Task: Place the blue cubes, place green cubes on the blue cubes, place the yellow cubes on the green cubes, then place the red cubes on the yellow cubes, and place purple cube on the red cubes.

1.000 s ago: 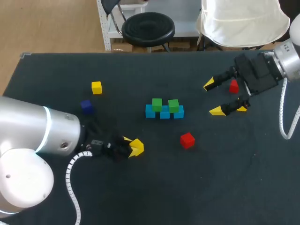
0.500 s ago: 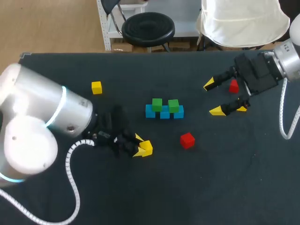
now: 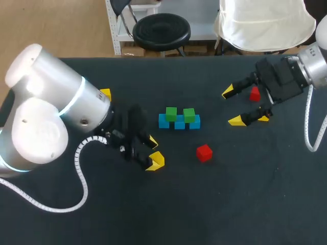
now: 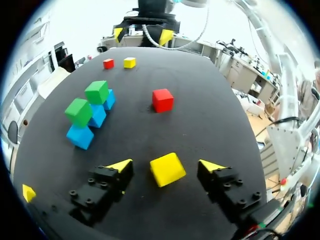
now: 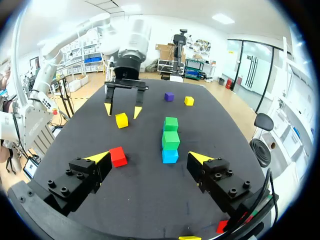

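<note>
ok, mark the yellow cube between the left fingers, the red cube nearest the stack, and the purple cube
yellow cube (image 4: 167, 169): left wrist view, centre of its top face.
red cube (image 3: 204, 152): head view, centre of its top face.
purple cube (image 5: 169, 96): right wrist view, middle of the visible side.

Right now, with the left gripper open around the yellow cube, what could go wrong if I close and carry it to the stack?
1. The yellow cube sits slightly turned, untouched, between the open fingers of the left gripper; closing may catch its corners and twist it.
2. The two green cubes stand apart on the blue cubes; a low approach or off-centre release could knock them or tip the yellow one into the gap.
</note>
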Motion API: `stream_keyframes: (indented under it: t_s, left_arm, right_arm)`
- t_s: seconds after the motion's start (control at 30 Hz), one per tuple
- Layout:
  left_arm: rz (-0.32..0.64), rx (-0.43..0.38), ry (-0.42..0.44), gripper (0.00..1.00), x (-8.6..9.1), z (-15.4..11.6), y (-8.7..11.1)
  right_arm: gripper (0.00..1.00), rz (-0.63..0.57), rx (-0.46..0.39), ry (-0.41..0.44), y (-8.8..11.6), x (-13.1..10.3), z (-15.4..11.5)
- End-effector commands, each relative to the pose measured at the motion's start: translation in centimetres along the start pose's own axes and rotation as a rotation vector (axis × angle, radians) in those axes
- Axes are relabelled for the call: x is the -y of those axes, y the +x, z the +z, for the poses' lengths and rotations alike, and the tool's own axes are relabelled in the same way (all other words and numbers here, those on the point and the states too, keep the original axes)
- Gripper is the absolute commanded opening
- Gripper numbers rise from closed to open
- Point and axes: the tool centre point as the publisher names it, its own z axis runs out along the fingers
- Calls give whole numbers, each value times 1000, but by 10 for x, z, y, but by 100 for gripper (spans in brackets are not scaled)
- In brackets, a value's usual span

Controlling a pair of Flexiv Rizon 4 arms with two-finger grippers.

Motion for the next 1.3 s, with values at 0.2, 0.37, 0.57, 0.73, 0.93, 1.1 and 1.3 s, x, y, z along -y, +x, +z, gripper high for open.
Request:
stream_keyframes:
  t_s: [0.2,0.37,0.57,0.73,0.93,1.1,1.3]
  left_arm:
    - [-214,130,-202,100,20,-17,16]
    - [-247,165,-245,100,30,-15,16]
    - [-260,182,-313,100,39,-12,11]
    - [-259,188,-313,100,37,-10,6]
    - [-276,197,-288,100,31,-8,3]
    - [-273,197,-280,100,32,-4,-1]
    - [-283,192,-274,100,30,-1,-1]
  right_arm:
    - [100,-1,2,0,0,0,0]
    - [100,-1,2,0,0,0,0]
    - [100,-1,2,0,0,0,0]
    - [100,-1,2,0,0,0,0]
    - [100,-1,2,0,0,0,0]
    - [100,-1,2,0,0,0,0]
    - [100,-1,2,0,0,0,0]
